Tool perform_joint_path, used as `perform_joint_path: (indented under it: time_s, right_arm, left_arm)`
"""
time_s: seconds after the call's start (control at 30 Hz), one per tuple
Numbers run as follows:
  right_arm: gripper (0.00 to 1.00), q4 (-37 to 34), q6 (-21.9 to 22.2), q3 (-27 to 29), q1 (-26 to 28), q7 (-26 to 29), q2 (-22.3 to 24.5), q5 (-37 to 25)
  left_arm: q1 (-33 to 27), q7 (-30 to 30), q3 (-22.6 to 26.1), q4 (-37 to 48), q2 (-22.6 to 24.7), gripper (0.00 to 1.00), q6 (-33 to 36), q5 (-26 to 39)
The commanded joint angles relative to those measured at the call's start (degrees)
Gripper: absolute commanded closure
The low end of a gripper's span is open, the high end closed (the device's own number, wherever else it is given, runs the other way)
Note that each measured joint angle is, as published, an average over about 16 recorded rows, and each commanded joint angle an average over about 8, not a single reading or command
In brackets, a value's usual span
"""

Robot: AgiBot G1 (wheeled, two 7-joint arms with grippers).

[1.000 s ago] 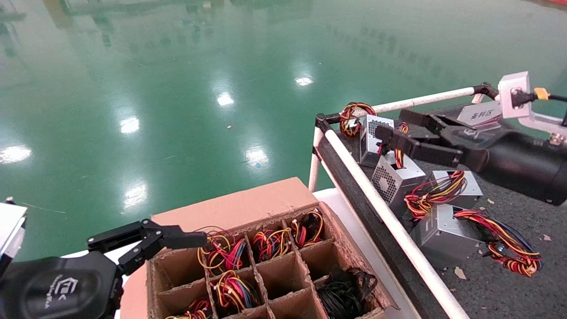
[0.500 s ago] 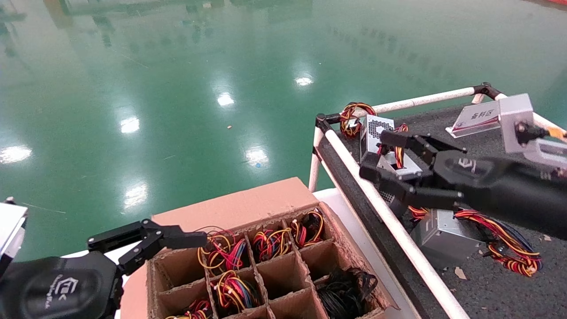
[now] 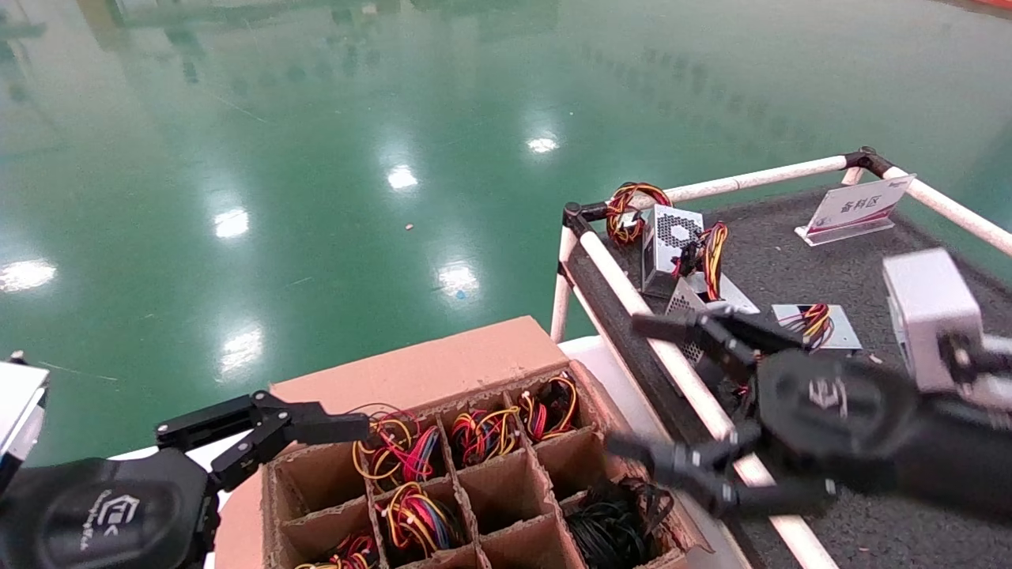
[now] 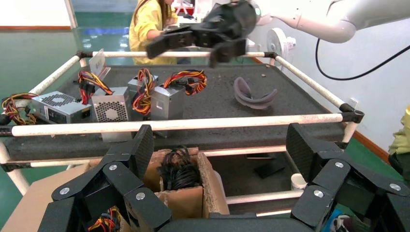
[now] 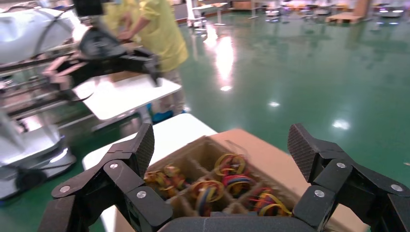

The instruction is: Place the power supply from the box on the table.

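The cardboard box (image 3: 443, 365) stands low in the middle of the head view, split into cells. Power supplies in its far and left cells show only their red, yellow and blue wires (image 3: 484, 435). My right gripper (image 3: 632, 387) is open and empty, hanging over the gap between the table's rail and the box's right edge. In the right wrist view the right gripper (image 5: 220, 150) looks down on the box (image 5: 270, 159) and its wire bundles (image 5: 232, 180). Several silver power supplies (image 3: 670, 237) lie on the grey table (image 3: 791, 261). My left gripper (image 3: 265, 431) waits open at the box's left corner.
A black cable bundle (image 3: 617, 521) fills the box's near right cell. The white pipe rail (image 3: 624, 286) runs between box and table. A sign card (image 3: 858, 207) stands at the table's back. A person in yellow (image 5: 154, 29) stands beyond my left arm (image 5: 111, 58).
My right gripper has swung from over the power supplies on the table, left across the rail to the box, staying open and empty. The left arm has not moved.
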Motion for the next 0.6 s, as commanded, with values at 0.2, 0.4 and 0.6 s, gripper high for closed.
perform_joint_path:
  time_s: [0.2,0.4,0.6]
  right_arm:
    - [0.00,8.3,-0.8,1.3,-4.6,0.8,1.9,1.7]
    - [0.00,12.9,-1.3,2.0,-7.2,1.2,2.9,2.6]
    - [0.00,13.5,-1.4,2.1,-7.6,1.3,3.1,2.9]
  left_arm:
    - [0.0,0.0,0.0,0.0,0.0,0.00,0.0,0.0]
    - [0.0,0.0,0.0,0.0,0.0,0.00,0.0,0.0]
    - [0.0,0.0,0.0,0.0,0.0,0.00,0.0,0.0]
